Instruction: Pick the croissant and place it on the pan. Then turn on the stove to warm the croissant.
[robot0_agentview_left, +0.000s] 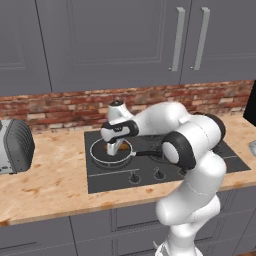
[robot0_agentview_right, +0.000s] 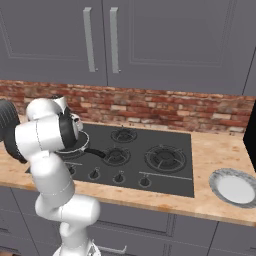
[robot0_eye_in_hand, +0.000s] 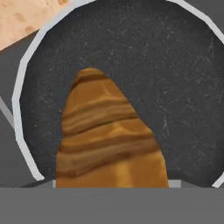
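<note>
Looking down from your left base camera, you see the white arm bent forward over the stove (robot0_agentview_left: 165, 167), a flat black cooktop set into a wooden counter (robot0_agentview_left: 50, 185). Your gripper (robot0_agentview_left: 114, 148) hangs low over the pan (robot0_agentview_left: 98, 159), which sits on the front left burner with its long black handle pointing right. A sliver of golden brown, the croissant (robot0_agentview_left: 110, 148), shows at the gripper's tip, just above or on the pan's dark floor.

From your hand camera, the croissant (robot0_eye_in_hand: 107, 140) rises up the middle of the frame, its tapered end pointing away, with the pan's (robot0_eye_in_hand: 26, 83) dark inside and silvery rim all around it. The fingertips are hidden, so you cannot tell whether the jaws clamp the pastry or stand apart from it.

A ribbed grey toaster (robot0_agentview_left: 15, 145) stands on the counter at far left. From your right base camera, a round plate (robot0_agentview_right: 234, 187) lies on the counter right of the stove (robot0_agentview_right: 150, 160).
</note>
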